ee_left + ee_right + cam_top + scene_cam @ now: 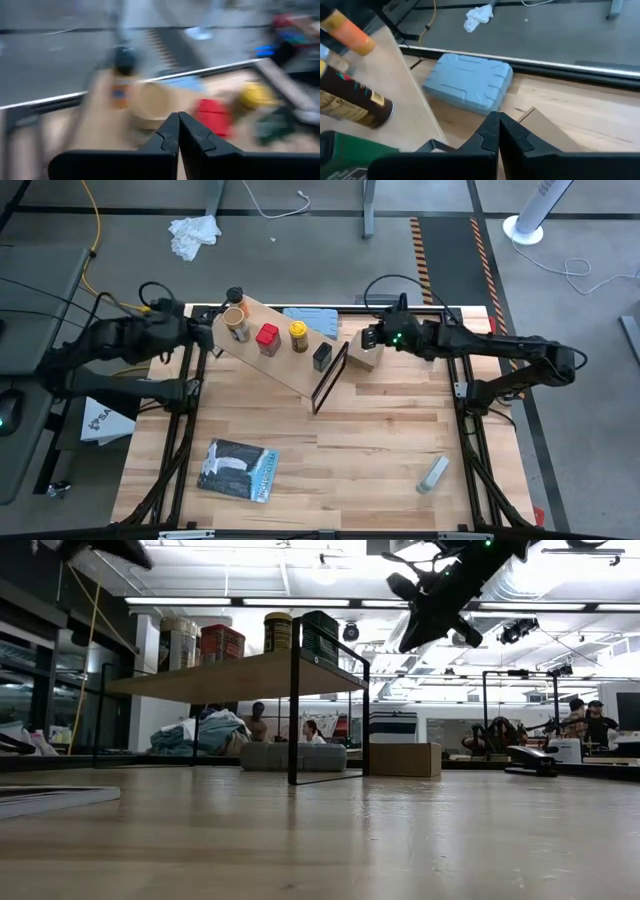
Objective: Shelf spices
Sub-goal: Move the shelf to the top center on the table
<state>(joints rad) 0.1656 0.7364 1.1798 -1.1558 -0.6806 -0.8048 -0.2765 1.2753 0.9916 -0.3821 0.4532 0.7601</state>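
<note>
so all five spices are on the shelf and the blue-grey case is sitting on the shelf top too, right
Not quite. The blue-grey case lies on the table behind the shelf, not on its top; the high view shows this. All five spices do sit on the shelf.

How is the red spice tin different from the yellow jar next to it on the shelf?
The red tin is square with flat sides, while the yellow jar is round. The red tin is red all over; the yellow jar has a yellow top over a darker body. Both stand upright on the shelf, side by side.
</note>
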